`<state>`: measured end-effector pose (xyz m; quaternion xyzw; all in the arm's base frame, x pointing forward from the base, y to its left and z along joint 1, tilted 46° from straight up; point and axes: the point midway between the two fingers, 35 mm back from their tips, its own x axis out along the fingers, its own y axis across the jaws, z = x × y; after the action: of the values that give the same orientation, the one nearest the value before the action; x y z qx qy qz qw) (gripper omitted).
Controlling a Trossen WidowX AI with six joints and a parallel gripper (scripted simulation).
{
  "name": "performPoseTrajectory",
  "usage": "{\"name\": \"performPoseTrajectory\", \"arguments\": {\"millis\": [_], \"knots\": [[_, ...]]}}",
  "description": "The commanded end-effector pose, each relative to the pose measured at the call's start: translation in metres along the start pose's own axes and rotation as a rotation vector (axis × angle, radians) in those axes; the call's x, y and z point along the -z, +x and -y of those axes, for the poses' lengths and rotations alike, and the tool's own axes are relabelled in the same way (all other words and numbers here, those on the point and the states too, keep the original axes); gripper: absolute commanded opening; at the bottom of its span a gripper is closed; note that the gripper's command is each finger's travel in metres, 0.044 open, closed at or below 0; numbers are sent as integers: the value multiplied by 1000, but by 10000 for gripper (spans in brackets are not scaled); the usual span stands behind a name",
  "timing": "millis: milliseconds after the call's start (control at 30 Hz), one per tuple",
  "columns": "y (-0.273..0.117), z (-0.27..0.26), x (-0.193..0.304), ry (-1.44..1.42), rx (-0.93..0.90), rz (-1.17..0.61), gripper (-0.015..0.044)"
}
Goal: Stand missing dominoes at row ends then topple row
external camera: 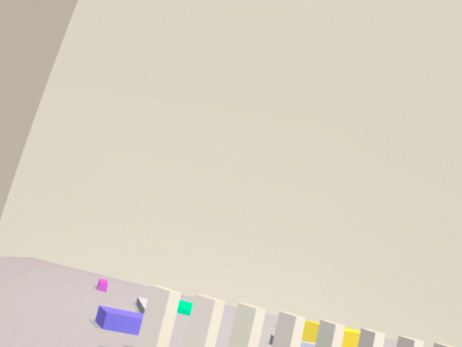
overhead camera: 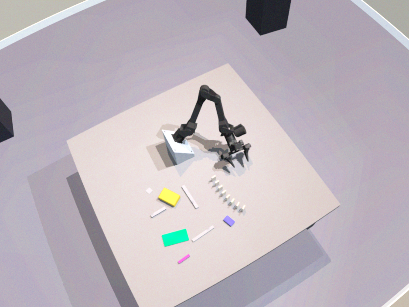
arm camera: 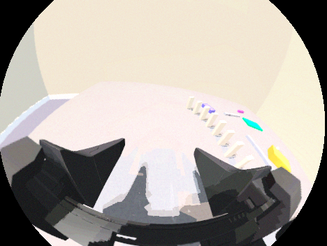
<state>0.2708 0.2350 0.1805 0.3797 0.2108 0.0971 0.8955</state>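
Several cream dominoes stand upright in a curved row on the table. The row's end domino nearest the arm [overhead camera: 213,178] [arm camera: 243,162] is partly behind the right finger in the wrist view. The far end domino [overhead camera: 243,208] [external camera: 161,315] [arm camera: 190,103] is beside a purple block. My gripper [overhead camera: 240,163] [arm camera: 160,147] is wide open with nothing between the fingers. It hangs above the table, off the arm-side end of the row and apart from it. No loose domino shows in any view; the table under the gripper and wrist is partly hidden.
The purple block [overhead camera: 229,220] [external camera: 121,320] [arm camera: 212,109] lies near the far end. Beyond the row's inner side lie a white bar [overhead camera: 189,196], a yellow block [overhead camera: 169,197] [arm camera: 279,158], a green plate [overhead camera: 175,237] [arm camera: 252,124], another white bar [overhead camera: 202,233] and a magenta bar [overhead camera: 183,258] [external camera: 102,285].
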Motion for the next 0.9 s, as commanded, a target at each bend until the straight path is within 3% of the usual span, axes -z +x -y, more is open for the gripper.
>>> {"name": "performPoseTrajectory", "arguments": {"millis": [0,133,300,633,867], "knots": [[-1,27,6,302,240,-413,440],[-33,34,0,643,453,-660,440],[-68,27,-10,948,622,-818,440],[-111,15,-21,1260,826,-947,440],[-111,13,-21,1264,828,-948,440]]}}
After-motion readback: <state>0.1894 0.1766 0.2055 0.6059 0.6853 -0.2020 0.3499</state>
